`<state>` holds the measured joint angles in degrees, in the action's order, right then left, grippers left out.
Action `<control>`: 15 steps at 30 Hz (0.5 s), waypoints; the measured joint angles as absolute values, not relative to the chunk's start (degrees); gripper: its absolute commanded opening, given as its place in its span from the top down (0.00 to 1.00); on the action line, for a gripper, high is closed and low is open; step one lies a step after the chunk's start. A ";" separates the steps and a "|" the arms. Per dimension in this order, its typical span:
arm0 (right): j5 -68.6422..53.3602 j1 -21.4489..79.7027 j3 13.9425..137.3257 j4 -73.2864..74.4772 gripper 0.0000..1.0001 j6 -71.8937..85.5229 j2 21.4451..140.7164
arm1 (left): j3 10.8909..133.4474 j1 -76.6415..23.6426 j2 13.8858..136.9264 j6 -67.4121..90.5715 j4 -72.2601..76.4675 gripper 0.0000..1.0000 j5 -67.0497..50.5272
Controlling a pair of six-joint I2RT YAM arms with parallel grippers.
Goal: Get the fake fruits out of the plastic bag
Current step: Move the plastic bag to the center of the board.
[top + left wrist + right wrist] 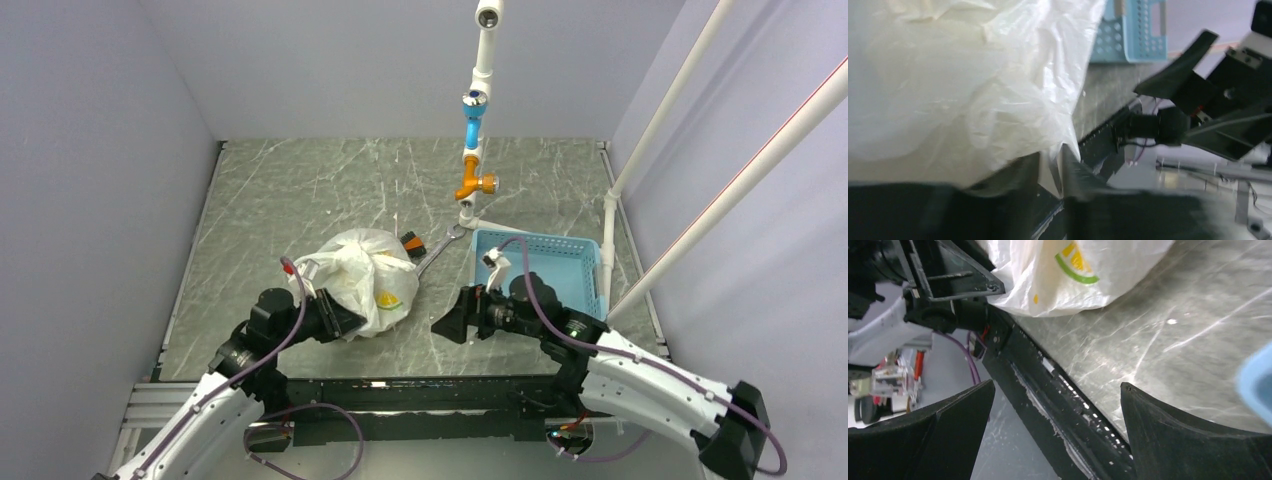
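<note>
Plastic bag (365, 275) sits bulging on the desk (300, 190); we see no fake fruits outside it. Left pincer (343, 322) pinches the bag's near edge; right pincer (452, 325) is spread, just right of the bag. We judge all emptying remains.

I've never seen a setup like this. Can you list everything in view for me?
plastic bag: one, translucent white with a yellow-green lemon print, left of centre on the table; contents not clearly visible
wrench: one, silver, between the bag and the basket
basket: one, light blue, slotted, right side of the table
small object: one, orange and black, just behind the bag; too small to identify
pipe stand: one, white with blue and orange fittings, upright at the back
table: one, grey marbled
left gripper: one, black, seemingly pinched on the bag's near edge
right gripper: one, black, open and empty, right of the bag
</note>
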<state>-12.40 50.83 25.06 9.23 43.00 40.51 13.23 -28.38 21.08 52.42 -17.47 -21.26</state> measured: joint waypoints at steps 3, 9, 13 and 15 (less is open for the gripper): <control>-7.31 58.59 27.18 7.60 0.00 43.70 46.46 | 12.38 -29.61 17.30 54.11 -18.24 0.42 -23.94; 2.31 69.28 32.93 6.92 0.00 42.94 53.47 | 20.45 -29.63 12.47 51.70 -29.28 0.01 -24.10; 6.09 69.52 35.70 6.66 0.00 42.52 54.78 | 32.80 -29.63 14.76 47.77 -35.29 0.04 -20.47; 7.07 69.52 35.73 6.20 0.00 42.83 54.74 | 39.00 -29.67 18.61 45.43 -37.43 0.08 -17.98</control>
